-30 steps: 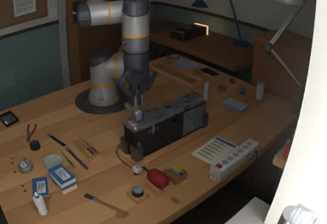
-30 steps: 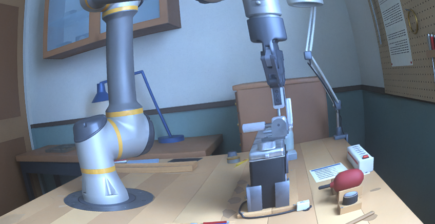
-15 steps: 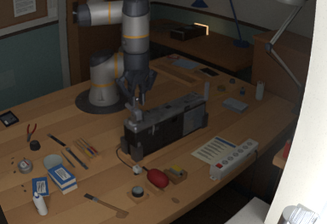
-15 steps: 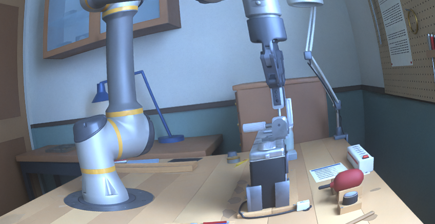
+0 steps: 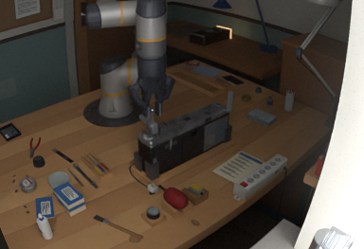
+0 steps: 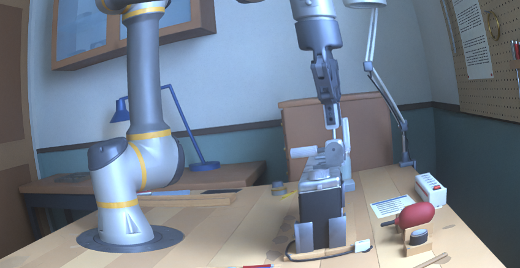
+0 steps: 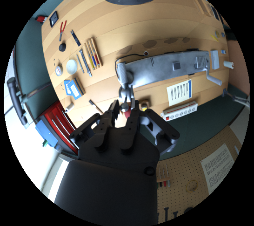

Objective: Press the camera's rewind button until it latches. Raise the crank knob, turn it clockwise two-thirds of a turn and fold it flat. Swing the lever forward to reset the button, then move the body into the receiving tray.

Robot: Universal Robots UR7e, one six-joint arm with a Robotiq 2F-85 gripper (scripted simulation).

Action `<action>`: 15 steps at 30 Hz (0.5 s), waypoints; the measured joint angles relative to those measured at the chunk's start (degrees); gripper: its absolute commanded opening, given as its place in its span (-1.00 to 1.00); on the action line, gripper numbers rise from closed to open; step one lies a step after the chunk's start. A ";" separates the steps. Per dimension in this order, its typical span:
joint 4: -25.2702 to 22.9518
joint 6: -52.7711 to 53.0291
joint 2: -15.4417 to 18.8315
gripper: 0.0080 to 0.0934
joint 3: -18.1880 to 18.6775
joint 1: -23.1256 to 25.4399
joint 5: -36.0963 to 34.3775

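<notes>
In the middle of the workbench the camera body [image 5: 184,137] [image 6: 321,207] [image 7: 165,67], black with a silver top plate, stands in a wooden holder. At its near end the crank knob [image 5: 151,127] [image 6: 334,148] [image 7: 124,95] stands raised on its thin stem above the top plate, with the crank handle [image 6: 303,152] [image 7: 121,73] sticking out sideways. My gripper [image 5: 152,111] [image 6: 331,117] [image 7: 124,109] hangs straight above the knob, open, with the stem's ball tip between its fingers, and it holds nothing. The wind lever [image 7: 214,80] juts from the far end of the top plate.
A red air blower [image 5: 175,197] [image 6: 416,212] lies just in front of the camera beside small wooden blocks. A power strip [image 5: 259,176] [image 6: 430,189] and a printed sheet [image 5: 238,165] sit to the right. Small tools [image 5: 90,165] and boxes [image 5: 68,198] lie to the left.
</notes>
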 measured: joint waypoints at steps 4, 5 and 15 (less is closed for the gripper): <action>1.14 0.00 -0.25 -0.39 -0.89 0.00 0.00; 1.54 0.00 -0.34 -0.39 -1.21 0.00 0.00; 6.05 0.00 -1.15 -0.39 -5.01 0.00 0.00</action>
